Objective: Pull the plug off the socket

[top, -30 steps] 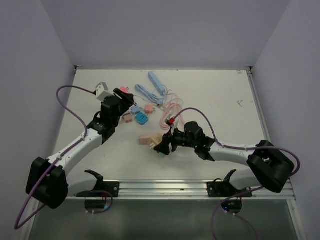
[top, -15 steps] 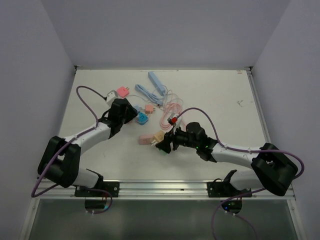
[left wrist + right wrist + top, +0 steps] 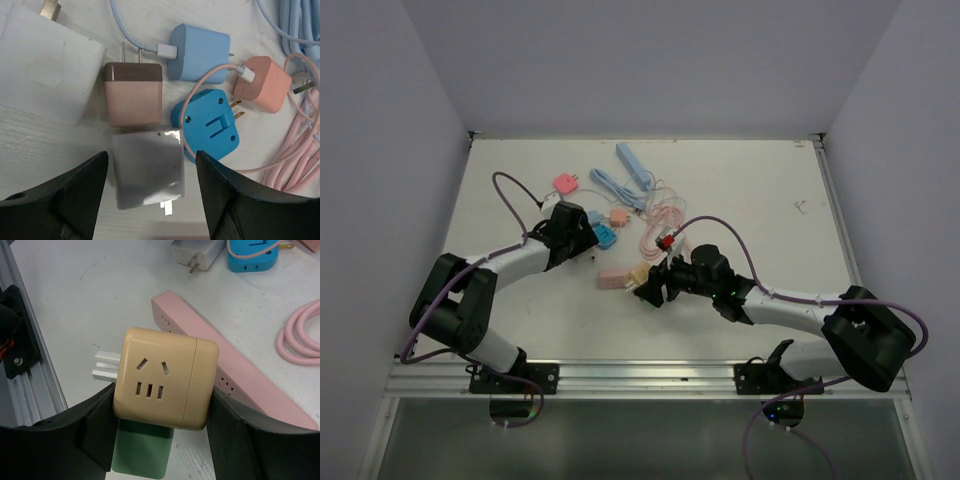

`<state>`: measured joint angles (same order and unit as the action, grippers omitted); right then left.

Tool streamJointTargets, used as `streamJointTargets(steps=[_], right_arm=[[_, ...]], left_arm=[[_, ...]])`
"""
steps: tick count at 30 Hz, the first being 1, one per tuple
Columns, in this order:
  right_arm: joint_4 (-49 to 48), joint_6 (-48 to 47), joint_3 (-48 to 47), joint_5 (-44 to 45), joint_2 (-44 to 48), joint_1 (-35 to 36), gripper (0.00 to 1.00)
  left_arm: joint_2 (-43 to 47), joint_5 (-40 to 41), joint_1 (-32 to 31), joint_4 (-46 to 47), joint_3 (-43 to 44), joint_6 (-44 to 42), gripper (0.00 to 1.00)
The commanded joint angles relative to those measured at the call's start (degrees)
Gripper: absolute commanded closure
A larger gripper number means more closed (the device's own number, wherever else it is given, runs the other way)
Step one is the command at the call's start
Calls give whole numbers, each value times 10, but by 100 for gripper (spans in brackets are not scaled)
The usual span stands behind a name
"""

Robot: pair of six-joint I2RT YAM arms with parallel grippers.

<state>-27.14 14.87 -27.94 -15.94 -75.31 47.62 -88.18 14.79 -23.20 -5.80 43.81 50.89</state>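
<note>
Ok, risk check. Right pincer (image 3: 161, 392) is clamped on the sides of the beige socket cube (image 3: 165, 375), low over the counter (image 3: 90, 295) and just beside the pink power strip (image 3: 235, 385). Green plug (image 3: 142, 452) sits under the cube. It looks seated in the bottom face, but I can't confirm that. White prongs (image 3: 102, 365) stick out of the cube's left side. Left pincer (image 3: 150, 157) is wide with nothing in it, straddling a grey charger (image 3: 147, 177) in the charger clutter, well apart from the cube

Likely failure modes:
- left closes on the grey charger or the pink-brown charger (image 3: 132, 95) instead of the green plug
- cube faces are smooth and rounded, so an off-axis pull probably twists it out of the right grip
- green plug is tucked between the right fingers, so there's little room to grab it
- pink cable (image 3: 286, 340) nearby could snag
</note>
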Motion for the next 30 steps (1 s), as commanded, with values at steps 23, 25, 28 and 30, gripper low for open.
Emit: streamJointTargets(steps=[23,25,28,30], right_arm=[[176,-192,-157,-52,10,17,100],[182,-215,-172,-77,9,19,100],[200,-262,-199,-109,2,19,100],[222,-282,-217,-126,-4,20,100]], left_arm=[[292,-294,4,-85,-37,-112,0],[311,-328,4,-79,-45,-112,0],[330,-396,4,-60,-66,-108,1],[340,-414,4,-54,-74,-106,0]])
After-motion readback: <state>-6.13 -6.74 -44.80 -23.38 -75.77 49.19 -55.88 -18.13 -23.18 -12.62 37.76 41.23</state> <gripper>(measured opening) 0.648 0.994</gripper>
